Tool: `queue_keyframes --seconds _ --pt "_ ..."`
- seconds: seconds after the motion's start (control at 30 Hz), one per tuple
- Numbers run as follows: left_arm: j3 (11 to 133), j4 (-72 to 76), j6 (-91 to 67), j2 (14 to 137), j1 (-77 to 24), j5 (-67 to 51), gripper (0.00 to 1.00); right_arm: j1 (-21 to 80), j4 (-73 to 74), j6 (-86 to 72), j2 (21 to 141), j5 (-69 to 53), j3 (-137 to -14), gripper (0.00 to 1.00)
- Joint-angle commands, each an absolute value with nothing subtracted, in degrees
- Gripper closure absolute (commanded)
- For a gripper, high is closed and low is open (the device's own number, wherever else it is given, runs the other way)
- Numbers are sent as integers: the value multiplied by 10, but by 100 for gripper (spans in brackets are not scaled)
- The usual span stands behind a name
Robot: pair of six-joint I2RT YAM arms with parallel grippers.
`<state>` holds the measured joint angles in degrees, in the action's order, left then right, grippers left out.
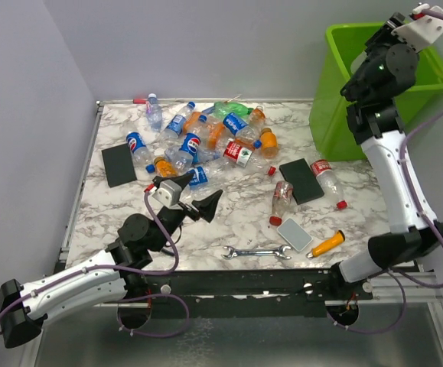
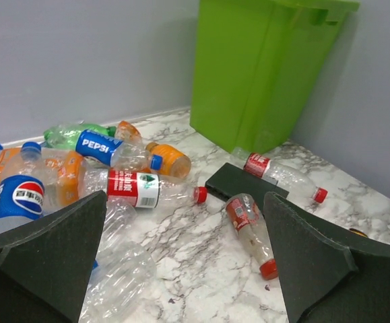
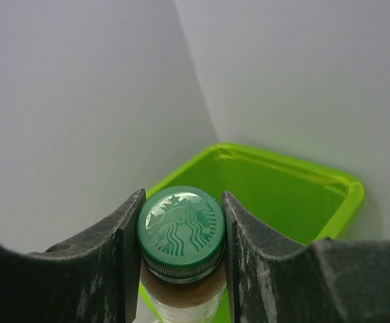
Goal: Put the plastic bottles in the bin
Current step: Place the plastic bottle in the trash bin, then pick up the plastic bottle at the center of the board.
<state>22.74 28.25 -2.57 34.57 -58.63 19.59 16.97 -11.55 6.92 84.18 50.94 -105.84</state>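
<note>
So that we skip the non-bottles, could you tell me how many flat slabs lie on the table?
3: one black slab left of the bottle pile, a second black slab right of it, and a grey slab near the wrench. The pile may hide others.

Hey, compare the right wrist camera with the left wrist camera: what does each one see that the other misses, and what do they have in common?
Only the right wrist view: the right gripper shut on a green-capped bottle, with the inside of the bin beyond it.
Only the left wrist view: the open left gripper, loose bottles such as a Pepsi bottle and a red-labelled one lying on the marble table, and a black slab.
Both: the lime-green bin, its inside in one view and its outer wall in the other.
</note>
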Motion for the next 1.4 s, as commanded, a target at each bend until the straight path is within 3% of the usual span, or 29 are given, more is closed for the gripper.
queue_keyframes --seconds 0.0,0.1,0.17,0.23,0.3,0.4,0.6,0.83,1.03,1.2,1.37 --pt "243 256 -26 346 -589 254 1 108 -137 34 918 542 -1103 100" --pt "244 251 -32 341 -589 267 1 70 -51 -25 965 529 -1138 100" --pt "245 250 -35 341 -589 264 1 49 19 -92 980 503 -1140 80" --pt "246 249 -35 343 -589 262 1 32 80 -146 985 472 -1141 51" --pt "249 246 -36 345 -589 262 1 26 86 -168 974 443 -1116 31" --pt "250 243 -36 346 -589 263 1 26 79 -183 959 413 -1091 21" --pt "254 240 -40 353 -589 264 1 26 138 -213 947 317 -1163 5" --pt "273 210 -77 380 -589 287 1 66 100 -275 822 67 -1101 0" --pt "294 185 -78 408 -589 165 1 201 84 -244 713 -77 -940 0" --pt "317 154 -94 471 -589 96 1 244 63 -284 616 -111 -717 0" --pt "410 92 -128 608 -590 31 1 245 85 -317 523 -51 -528 0"
